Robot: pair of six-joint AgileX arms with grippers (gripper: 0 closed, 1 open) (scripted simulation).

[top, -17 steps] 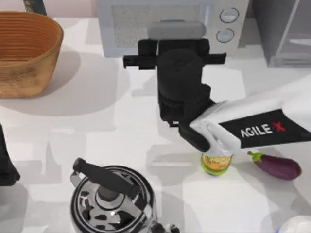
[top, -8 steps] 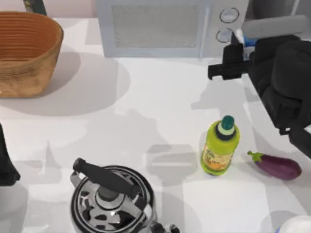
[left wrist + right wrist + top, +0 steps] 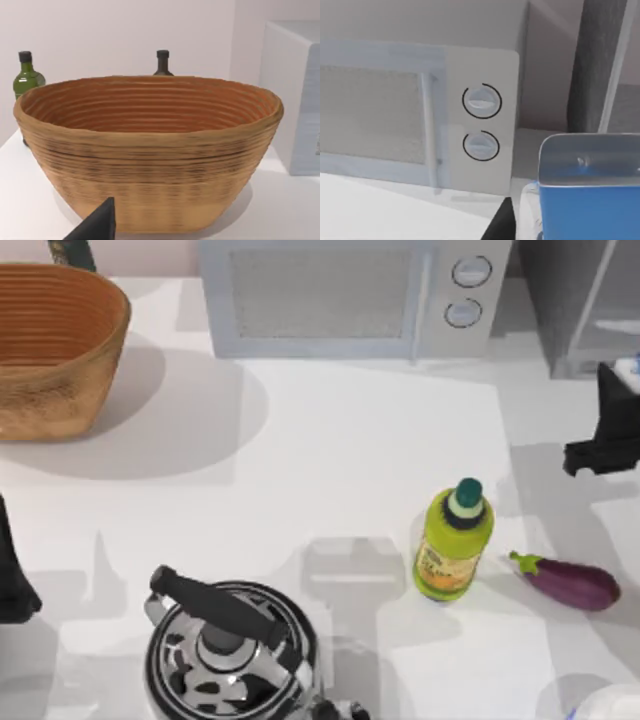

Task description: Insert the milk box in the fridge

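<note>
- Spreading under everything, the white worktop [image 3: 330, 450] is carrying the items below.
- The fridge [image 3: 575, 300] is standing at the back right corner, dark grey with a pale front panel.
- The microwave [image 3: 350, 295] is sitting just left of the fridge, its two round knobs on the side nearest it.
- The basket [image 3: 55, 345] is resting at the back left. The kettle [image 3: 225, 650] is standing at the front.
- The right claw [image 3: 615, 405] is hovering at the right edge, in front of the fridge, and is gripping the milk box [image 3: 590, 200].
- The left arm [image 3: 10, 585] is staying parked at the left edge. Whether the left claw [image 3: 100, 226] is wide or narrow cannot be told.
- The green bottle [image 3: 455, 540] is standing upright on the worktop, well clear of the fridge.
- The milk box is riding upright, long axis vertical, blue top up, facing the gap between microwave and fridge. Its print is not showing.
- The eggplant [image 3: 568, 582] is lying just right of the bottle.
</note>
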